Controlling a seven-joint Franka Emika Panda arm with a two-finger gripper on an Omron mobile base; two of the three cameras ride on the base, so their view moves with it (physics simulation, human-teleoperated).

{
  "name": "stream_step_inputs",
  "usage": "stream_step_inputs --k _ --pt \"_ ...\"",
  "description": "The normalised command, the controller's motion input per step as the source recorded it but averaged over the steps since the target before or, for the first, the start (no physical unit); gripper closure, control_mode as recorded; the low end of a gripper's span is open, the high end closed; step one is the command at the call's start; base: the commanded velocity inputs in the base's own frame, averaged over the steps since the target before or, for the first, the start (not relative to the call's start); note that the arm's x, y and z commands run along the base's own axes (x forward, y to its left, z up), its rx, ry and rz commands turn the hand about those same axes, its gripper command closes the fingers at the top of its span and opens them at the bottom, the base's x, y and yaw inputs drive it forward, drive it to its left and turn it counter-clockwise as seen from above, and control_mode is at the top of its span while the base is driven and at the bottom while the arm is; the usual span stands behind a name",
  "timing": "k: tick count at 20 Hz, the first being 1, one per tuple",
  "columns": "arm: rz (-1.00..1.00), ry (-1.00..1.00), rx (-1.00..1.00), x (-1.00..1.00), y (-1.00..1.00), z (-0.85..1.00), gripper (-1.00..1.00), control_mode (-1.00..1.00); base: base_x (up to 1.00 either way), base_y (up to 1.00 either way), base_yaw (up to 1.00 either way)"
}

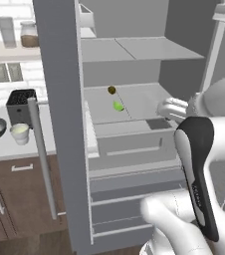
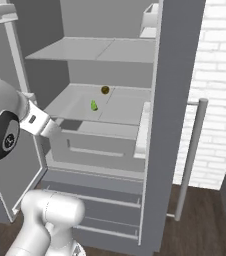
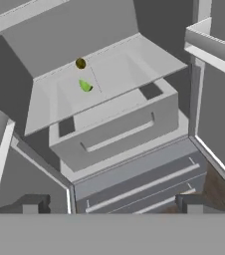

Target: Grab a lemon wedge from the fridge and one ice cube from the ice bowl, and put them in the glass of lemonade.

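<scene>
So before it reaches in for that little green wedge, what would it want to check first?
1. Fridge doors open: ok.
2. Lemon wedge in sight on the middle shelf: ok.
3. Small dark round thing lies apart from the wedge: ok.
4. Gripper open and empty: ok.
5. Gripper outside the fridge, not yet at the wedge: ok.
6. Glass of lemonade upright on the counter: ok.

The fridge looks matt grey with a silvery metal handle, beside brown wood cabinets and white brick.
</scene>
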Motion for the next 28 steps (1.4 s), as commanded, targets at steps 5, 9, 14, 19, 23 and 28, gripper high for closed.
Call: stream_step_inputs --k 5,9,14,19,23,28 --pt "0.0 0.0 0.0 0.0 0.0 0.0 -1.0 1.0 0.7 0.0 0.05" --pt "0.0 0.0 0.0 0.0 0.0 0.0 -1.0 1.0 0.06 0.0 0.08" --pt "0.15 0.2 -0.09 0.31 0.0 0.0 -1.0 -1.0 0.0 0.0 0.0" --pt "0.22 0.28 -0.13 0.48 0.0 0.0 -1.0 -1.0 0.0 0.0 0.0" --pt "0.17 0.12 -0.2 0.29 0.0 -0.2 -1.0 -1.0 0.0 0.0 0.0" --pt "0.19 -0.08 -0.06 0.79 0.0 -0.81 -1.0 -1.0 0.0 0.0 0.0"
